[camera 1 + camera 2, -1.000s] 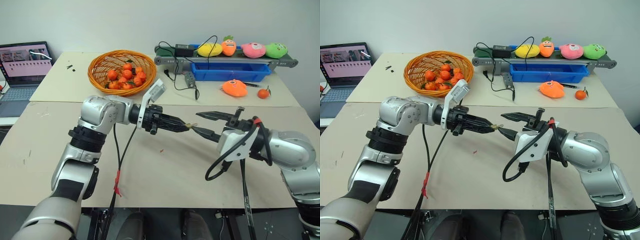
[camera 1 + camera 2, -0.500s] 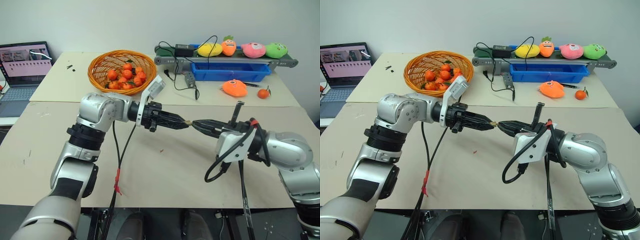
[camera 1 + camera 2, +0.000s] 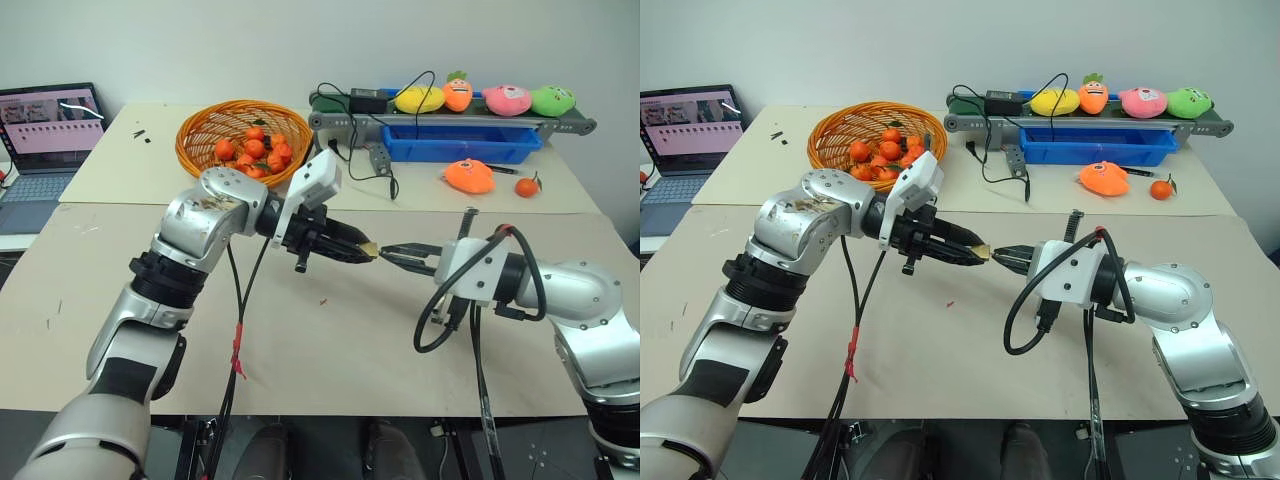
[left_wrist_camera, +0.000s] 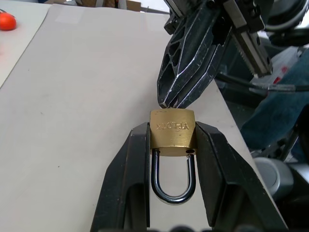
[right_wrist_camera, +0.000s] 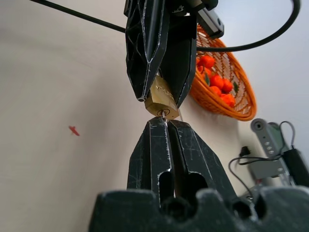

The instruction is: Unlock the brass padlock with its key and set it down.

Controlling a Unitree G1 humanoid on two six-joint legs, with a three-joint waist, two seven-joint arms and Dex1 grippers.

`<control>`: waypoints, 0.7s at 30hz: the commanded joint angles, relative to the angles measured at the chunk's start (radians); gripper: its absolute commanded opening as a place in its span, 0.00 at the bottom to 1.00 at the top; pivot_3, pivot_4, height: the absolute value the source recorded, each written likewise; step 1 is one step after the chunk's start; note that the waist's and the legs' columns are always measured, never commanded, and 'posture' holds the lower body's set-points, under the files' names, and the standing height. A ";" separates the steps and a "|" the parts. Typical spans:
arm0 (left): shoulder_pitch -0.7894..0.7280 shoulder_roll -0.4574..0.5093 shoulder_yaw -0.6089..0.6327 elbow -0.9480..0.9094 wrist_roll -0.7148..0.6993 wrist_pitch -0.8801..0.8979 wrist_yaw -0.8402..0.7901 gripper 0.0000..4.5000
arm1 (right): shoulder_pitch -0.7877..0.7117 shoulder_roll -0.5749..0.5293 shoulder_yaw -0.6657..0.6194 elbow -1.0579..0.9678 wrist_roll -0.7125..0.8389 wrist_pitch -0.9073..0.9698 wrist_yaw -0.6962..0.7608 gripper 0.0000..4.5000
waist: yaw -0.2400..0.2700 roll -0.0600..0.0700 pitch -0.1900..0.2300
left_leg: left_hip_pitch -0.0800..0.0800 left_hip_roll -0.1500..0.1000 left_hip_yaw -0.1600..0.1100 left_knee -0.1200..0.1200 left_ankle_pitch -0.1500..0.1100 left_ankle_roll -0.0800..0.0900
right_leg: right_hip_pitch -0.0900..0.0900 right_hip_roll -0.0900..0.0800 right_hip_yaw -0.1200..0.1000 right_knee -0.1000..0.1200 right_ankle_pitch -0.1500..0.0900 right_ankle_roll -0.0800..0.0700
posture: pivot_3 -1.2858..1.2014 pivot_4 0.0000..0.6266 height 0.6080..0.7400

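The brass padlock (image 4: 172, 130) hangs in the air over the middle of the table, its gold body clamped between the fingers of my left gripper (image 3: 364, 250). Its dark shackle (image 4: 173, 180) points back toward that wrist, and only one leg is in the body. My right gripper (image 5: 161, 123) comes in tip to tip from the other side, shut on the key (image 5: 163, 114). The key shows as a thin silver sliver reaching the keyhole face of the padlock (image 5: 161, 101). In the head views the two grippers meet nose to nose, with the right gripper (image 3: 392, 254) just right of the padlock.
At the back left an orange basket (image 3: 192, 150) holds tangerines. A laptop (image 3: 48, 128) sits far left. A blue tray (image 3: 460, 148), a conveyor with plush toys (image 3: 455, 95) and an orange plush (image 3: 469, 176) are back right. A red speck (image 3: 322, 299) lies below the grippers.
My right gripper went from open to shut at the padlock's keyhole face. Both wrists have rolled in place, and the left wrist's camera block now stands higher.
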 commanded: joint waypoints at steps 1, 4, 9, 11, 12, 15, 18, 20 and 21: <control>-0.001 -0.012 -0.010 -0.056 0.005 -0.067 -0.029 0.18 | -0.019 -0.007 -0.017 -0.036 0.037 0.043 -0.002 0.01 | 0.000 0.000 0.000 | 0.000 0.000 0.000 0.000 0.000 0.000 | 0.000 0.000 0.000 0.000 0.000 0.000 | 0.52 0.24 1.00; 0.002 -0.014 -0.004 -0.056 0.001 -0.058 -0.027 0.18 | -0.026 -0.008 -0.016 -0.033 0.031 0.041 -0.001 0.01 | 0.000 0.000 0.000 | 0.000 0.000 0.000 0.000 0.000 0.000 | 0.000 0.000 0.000 0.000 0.000 0.000 | 0.52 0.24 1.00; 0.003 -0.027 0.018 -0.058 -0.034 0.017 -0.008 0.18 | -0.038 -0.032 0.002 -0.003 -0.059 -0.078 0.000 0.01 | 0.000 0.000 0.000 | 0.000 0.000 0.000 0.000 0.000 0.000 | 0.000 0.000 0.000 0.000 0.000 0.000 | 0.52 0.24 1.00; 0.002 -0.031 0.023 -0.057 -0.039 0.036 -0.003 0.18 | -0.041 -0.038 0.009 0.005 -0.076 -0.111 0.005 0.01 | 0.000 0.000 0.000 | 0.000 0.000 0.000 0.000 0.000 0.000 | 0.000 0.000 0.000 0.000 0.000 0.000 | 0.52 0.24 1.00; 0.002 -0.033 0.024 -0.055 -0.039 0.042 -0.002 0.18 | -0.044 -0.041 0.013 0.008 -0.084 -0.131 0.008 0.07 | 0.000 0.000 0.000 | 0.000 0.000 0.000 0.000 0.000 0.000 | 0.000 0.000 0.000 0.000 0.000 0.000 | 0.52 0.24 1.00; 0.002 -0.039 0.027 -0.052 -0.041 0.059 0.004 0.18 | -0.052 -0.041 0.017 0.013 -0.101 -0.169 0.011 0.28 | -0.001 0.000 0.000 | 0.000 0.000 0.000 0.000 0.000 0.000 | 0.000 0.000 0.000 0.000 0.000 0.000 | 0.52 0.24 1.00; -0.005 -0.053 0.039 -0.037 -0.051 0.091 0.013 0.18 | -0.074 -0.036 0.014 0.029 -0.134 -0.220 -0.002 0.51 | -0.001 0.000 0.000 | 0.000 0.000 0.000 0.000 0.000 0.000 | 0.000 0.000 0.000 0.000 0.000 0.000 | 0.52 0.24 1.00; -0.009 -0.060 0.046 -0.032 -0.055 0.109 0.017 0.18 | -0.079 -0.036 0.011 0.042 -0.153 -0.254 -0.007 0.67 | -0.001 0.000 0.000 | 0.000 0.000 0.000 0.000 0.000 0.000 | 0.000 0.000 0.000 0.000 0.000 0.000 | 0.52 0.24 1.00; -0.010 -0.062 0.048 -0.032 -0.057 0.114 0.019 0.18 | -0.080 -0.037 0.010 0.047 -0.162 -0.268 -0.008 0.72 | 0.001 0.000 0.000 | 0.000 0.000 0.000 0.000 0.000 0.000 | 0.000 0.000 0.000 0.000 0.000 0.000 | 0.52 0.24 1.00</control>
